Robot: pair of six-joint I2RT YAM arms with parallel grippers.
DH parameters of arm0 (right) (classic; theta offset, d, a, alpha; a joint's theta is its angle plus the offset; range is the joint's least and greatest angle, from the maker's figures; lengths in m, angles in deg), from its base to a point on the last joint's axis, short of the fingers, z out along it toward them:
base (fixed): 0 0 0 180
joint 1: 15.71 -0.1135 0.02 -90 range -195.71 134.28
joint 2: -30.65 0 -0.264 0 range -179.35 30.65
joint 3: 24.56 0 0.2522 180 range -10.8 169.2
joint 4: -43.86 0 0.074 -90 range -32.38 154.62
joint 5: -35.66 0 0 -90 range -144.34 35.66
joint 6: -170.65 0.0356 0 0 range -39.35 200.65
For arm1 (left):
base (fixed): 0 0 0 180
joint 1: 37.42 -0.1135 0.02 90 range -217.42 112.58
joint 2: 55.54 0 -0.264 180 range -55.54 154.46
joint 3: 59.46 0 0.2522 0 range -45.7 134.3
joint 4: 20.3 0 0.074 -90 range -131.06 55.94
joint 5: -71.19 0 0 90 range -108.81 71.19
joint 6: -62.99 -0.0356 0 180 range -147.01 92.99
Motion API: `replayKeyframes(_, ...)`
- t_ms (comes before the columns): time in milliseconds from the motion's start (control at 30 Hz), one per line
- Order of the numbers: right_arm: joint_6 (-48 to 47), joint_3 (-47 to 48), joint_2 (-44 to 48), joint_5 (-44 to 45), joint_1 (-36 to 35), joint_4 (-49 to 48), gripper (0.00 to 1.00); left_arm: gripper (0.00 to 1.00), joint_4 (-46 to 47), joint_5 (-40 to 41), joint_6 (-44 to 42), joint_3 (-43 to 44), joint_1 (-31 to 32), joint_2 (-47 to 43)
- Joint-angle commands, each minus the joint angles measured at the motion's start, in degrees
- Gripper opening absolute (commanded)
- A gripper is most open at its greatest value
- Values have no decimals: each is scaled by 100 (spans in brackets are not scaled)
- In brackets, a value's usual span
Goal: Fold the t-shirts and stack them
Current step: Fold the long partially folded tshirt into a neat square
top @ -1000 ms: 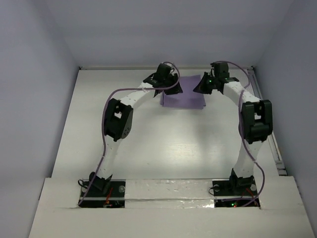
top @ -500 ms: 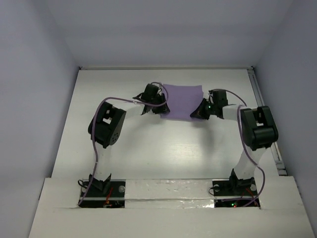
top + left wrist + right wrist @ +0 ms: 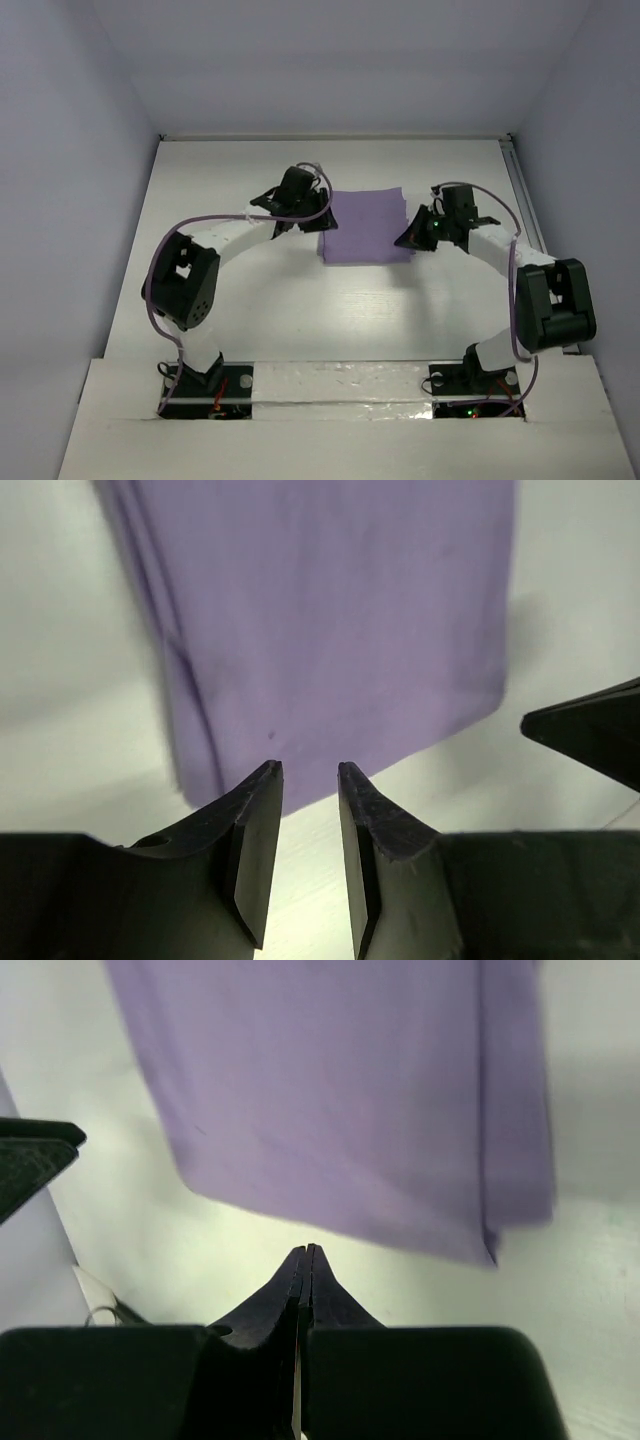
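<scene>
Top external view: the t-shirt (image 3: pixel 365 226), lifted between the arms a moment ago, now drops folded toward the white surface (image 3: pixel 340 310), so this fold looks nearly done. The left end effector (image 3: pixel 308 772) is slightly parted and empty. The right end effector (image 3: pixel 305 1250) is pinched closed on nothing. Pale walls (image 3: pixel 60 150) enclose everything.

white table (image 3: pixel 250 310) boxed in by plain, seemingly pale lavender walls (image 3: pixel 60 150)
</scene>
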Motion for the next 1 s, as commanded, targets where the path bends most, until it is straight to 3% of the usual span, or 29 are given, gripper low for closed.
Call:
replayKeyframes(0, -236, 961, -486, 164, 38, -71, 0, 27, -214, 317, -227, 1085, -19, 163)
replayKeyframes(333, 133, 3485, -3002, -56, 337, -249, 0, 26, -487, 293, -518, 3546, -352, 2537)
replayKeyframes(500, 624, 3760, -3724, -441, 837, -836, 0, 26, -549, 302, -483, 3901, -624, 3328)
replayKeyframes(767, 388, 3559, -4261, -617, 970, -758, 0, 26, -83, 179, -298, 3243, -854, 3154)
replayKeyframes(967, 73, 3996, -3648, -609, 970, -259, 0, 29, -285, 249, -570, 3409, -924, 2259)
